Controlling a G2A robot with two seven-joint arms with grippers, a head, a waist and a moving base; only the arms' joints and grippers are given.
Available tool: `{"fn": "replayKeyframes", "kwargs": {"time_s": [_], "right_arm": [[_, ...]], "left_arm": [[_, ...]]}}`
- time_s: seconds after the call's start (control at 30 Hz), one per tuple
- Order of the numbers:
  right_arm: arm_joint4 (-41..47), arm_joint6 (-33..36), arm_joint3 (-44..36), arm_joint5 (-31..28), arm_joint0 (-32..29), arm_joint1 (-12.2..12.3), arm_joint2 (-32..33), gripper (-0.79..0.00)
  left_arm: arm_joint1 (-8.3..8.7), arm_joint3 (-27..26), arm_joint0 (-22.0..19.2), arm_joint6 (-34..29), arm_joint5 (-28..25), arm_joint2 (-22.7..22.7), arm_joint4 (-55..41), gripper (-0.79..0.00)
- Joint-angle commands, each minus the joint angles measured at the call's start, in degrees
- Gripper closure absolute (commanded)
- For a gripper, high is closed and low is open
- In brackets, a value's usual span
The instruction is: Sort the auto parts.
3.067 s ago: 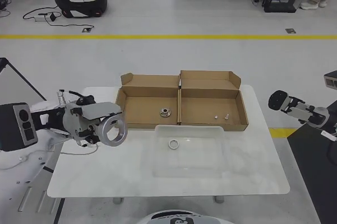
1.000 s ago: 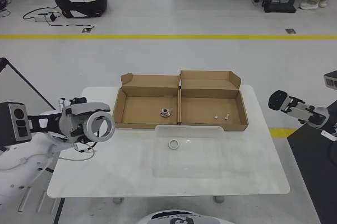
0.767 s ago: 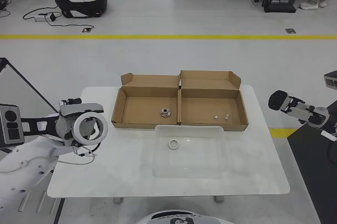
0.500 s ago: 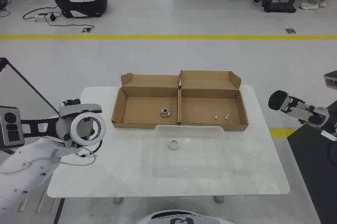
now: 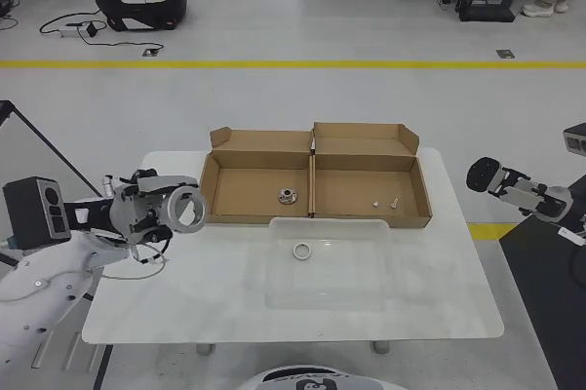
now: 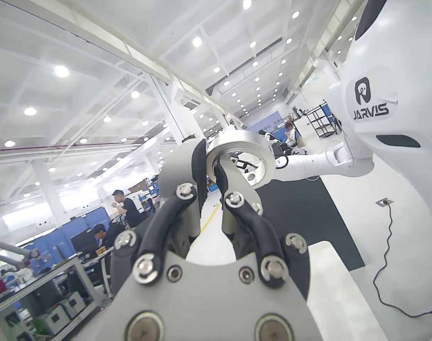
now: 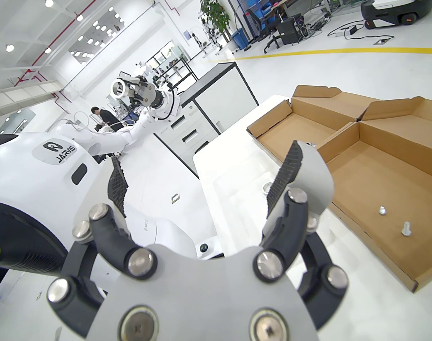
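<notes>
**Large ring held up at the table's left edge; small parts lie in the boxes**

A white table (image 5: pixel 175 292) stands on a pale workshop floor, with a yellow line running across the floor behind it. At its back sit two open cardboard boxes side by side, the left box (image 5: pixel 244 195) and the right box (image 5: pixel 356 190). A clear tray (image 5: pixel 328 222) lies just in front of them.

From the right wrist, one finger covers most of the small hub (image 5: pixel 288 194) in the left box and part of the little ring (image 5: pixel 301 252) in the tray. The two bolts (image 7: pixel 382 210) in the right box are too small to tell their type.

The left gripper (image 6: pixel 210 168) is clamped on the wall of a large metal ring (image 6: pixel 244 142), one finger through the bore and one outside. It holds the ring in the air over the table's left edge, beside the left box. The ring blocks part of the hall behind it.

The right gripper (image 7: pixel 205 157) is spread wide and holds nothing, off the table's right side.
</notes>
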Motion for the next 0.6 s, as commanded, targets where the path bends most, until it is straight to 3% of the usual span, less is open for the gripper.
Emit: {"fn": "replayKeyframes", "kwargs": {"time_s": [0.0,0.33,0.57], "right_arm": [[0.00,0.00,0.00,0.00,0.00,0.00,0.00,-0.785],[0.00,0.00,0.00,0.00,0.00,0.00,0.00,-0.785],[0.00,0.00,0.00,0.00,0.00,0.00,0.00,-0.785]], "left_arm": [[-0.27,-0.51,0.62,1.57,-0.64,-0.46,-1.76,0.000],[-2.04,-5.01,1.88,2.88,-0.29,-2.12,-11.99,0.000],[-2.73,-2.83,3.23,0.32,-2.83,-4.23,-8.03,0.000]]}}
